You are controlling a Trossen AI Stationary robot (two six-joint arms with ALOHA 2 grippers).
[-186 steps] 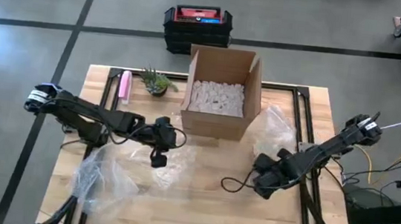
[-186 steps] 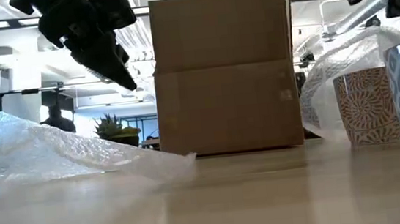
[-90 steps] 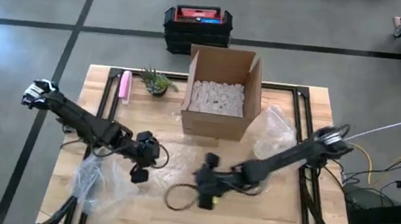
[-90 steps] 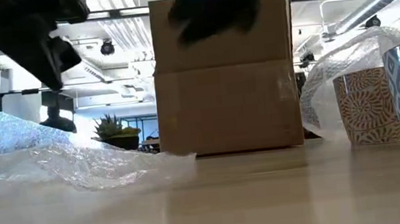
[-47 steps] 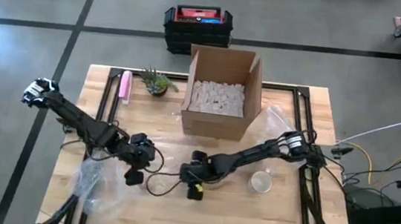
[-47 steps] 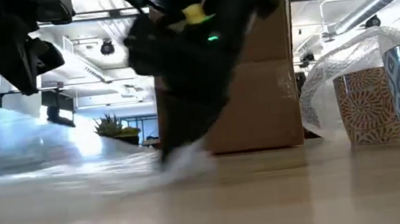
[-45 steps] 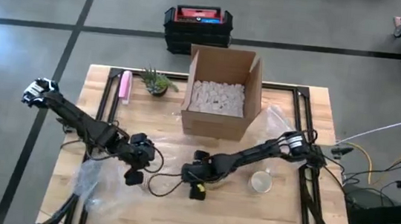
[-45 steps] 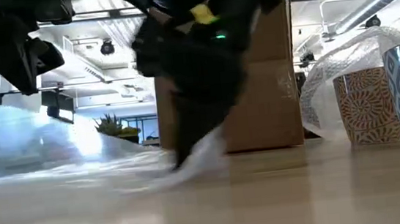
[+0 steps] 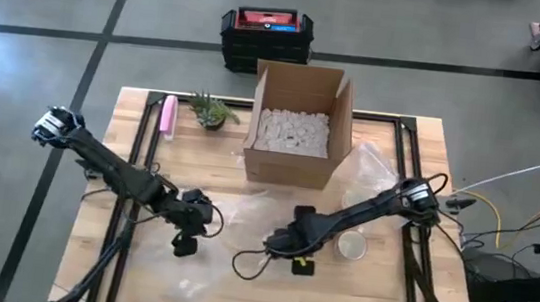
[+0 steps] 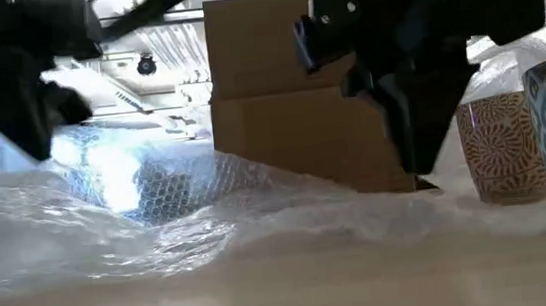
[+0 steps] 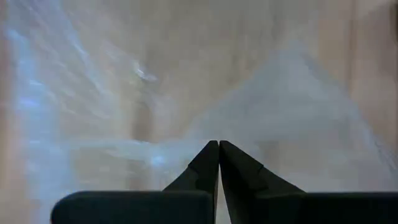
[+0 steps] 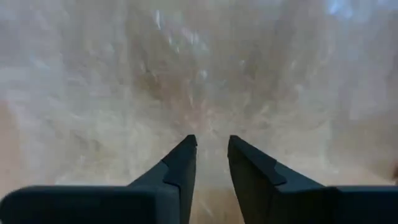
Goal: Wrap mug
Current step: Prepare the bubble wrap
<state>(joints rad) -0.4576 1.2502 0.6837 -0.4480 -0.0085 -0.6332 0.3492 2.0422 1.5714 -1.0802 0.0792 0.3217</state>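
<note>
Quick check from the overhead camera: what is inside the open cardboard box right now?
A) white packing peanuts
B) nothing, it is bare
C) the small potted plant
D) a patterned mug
A. In the high view the cardboard box is open at the top and filled with white packing peanuts; the potted plant stands outside it, on the table beside it.
</note>
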